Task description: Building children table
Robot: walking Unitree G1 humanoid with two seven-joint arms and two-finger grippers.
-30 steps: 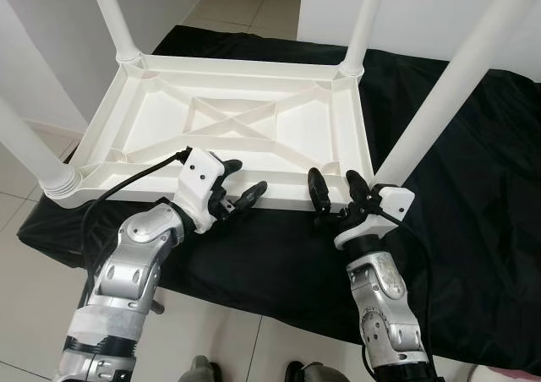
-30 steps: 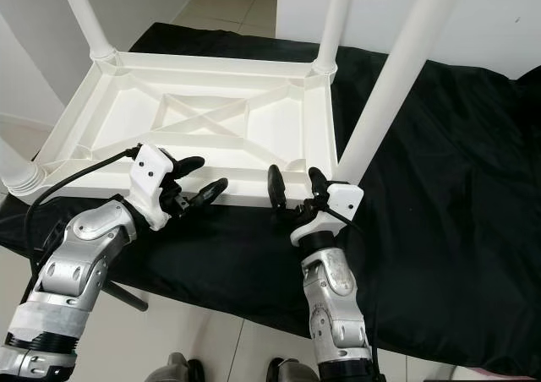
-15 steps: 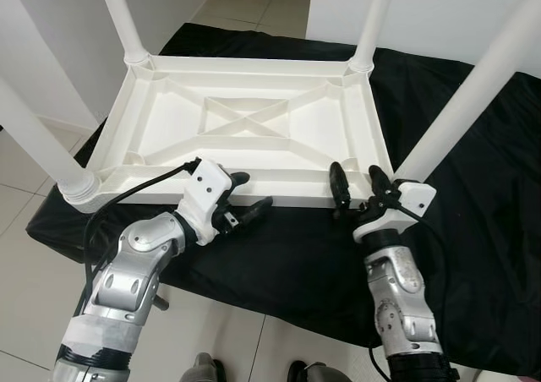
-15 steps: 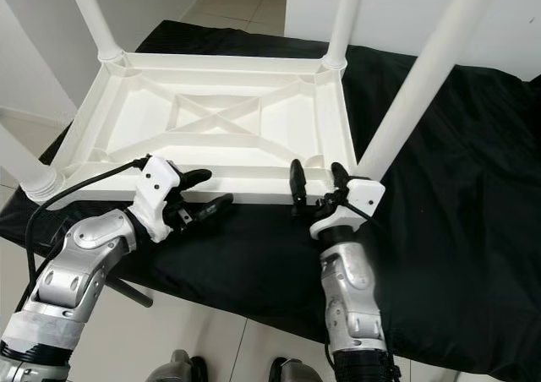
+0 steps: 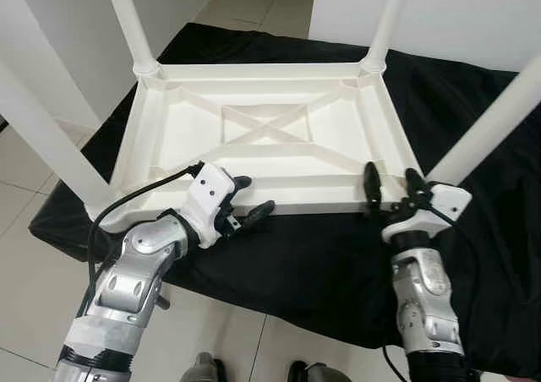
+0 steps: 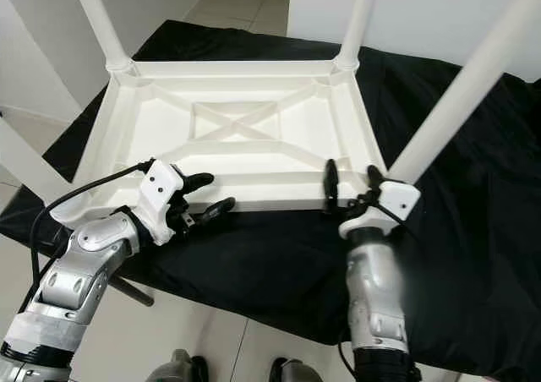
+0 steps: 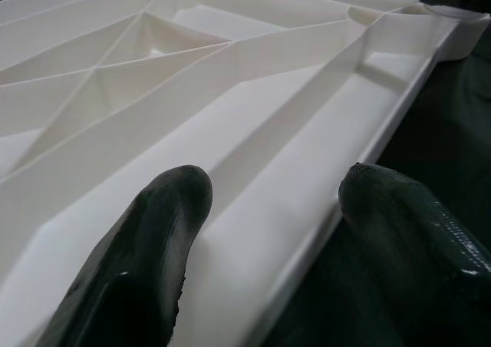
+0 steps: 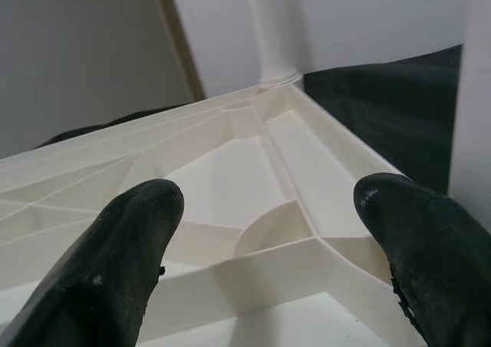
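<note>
Table (image 5: 270,137) lies upside down on the black cloth (image 5: 321,255), legs up, so both spread-fingered, empty grippers, left gripper (image 5: 248,203) and right gripper (image 5: 390,188), can bracket its near rim, probably to grip and turn it.

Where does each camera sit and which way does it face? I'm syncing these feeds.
Left and right eye views: head, looking down at the upturned white table on black cloth; both arms show.
Left wrist view: along the left gripper, fingers straddling the near rim.
Right wrist view: along the right gripper, facing a far leg.
All share the ribbed underside.
</note>
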